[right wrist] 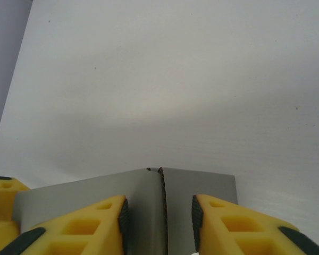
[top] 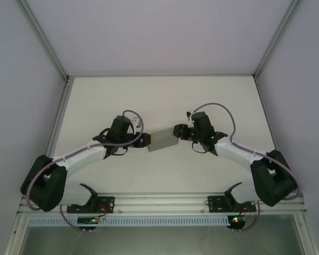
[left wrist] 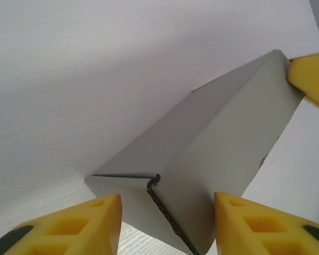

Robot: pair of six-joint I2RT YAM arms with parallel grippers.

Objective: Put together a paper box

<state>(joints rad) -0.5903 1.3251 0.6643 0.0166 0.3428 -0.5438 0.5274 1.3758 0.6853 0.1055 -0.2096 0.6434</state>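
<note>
Top external view puts the paper box [top: 164, 140] at the middle of the white table [top: 149, 101], its long axis running from lower left to upper right, straight along the line between the two arms. The left gripper [top: 144, 141] meets its lower-left end and the right gripper [top: 177, 131] its upper-right end, so neither arm is nearer.

From the left wrist, the yellow fingers [left wrist: 90, 226] stand apart with the box's near end lying between them. It extends away toward the upper right of the frame. I cannot tell whether they press on it.

From the right wrist, the dark pads [right wrist: 123, 223] straddle a raw seam [right wrist: 161, 212] where two panels meet. There is grey card on either side, and again I cannot tell if they grip.

The card is thin, matte and plain grey, with crisp folds and a dark cut edge. It would probably buckle under a hard squeeze.
</note>
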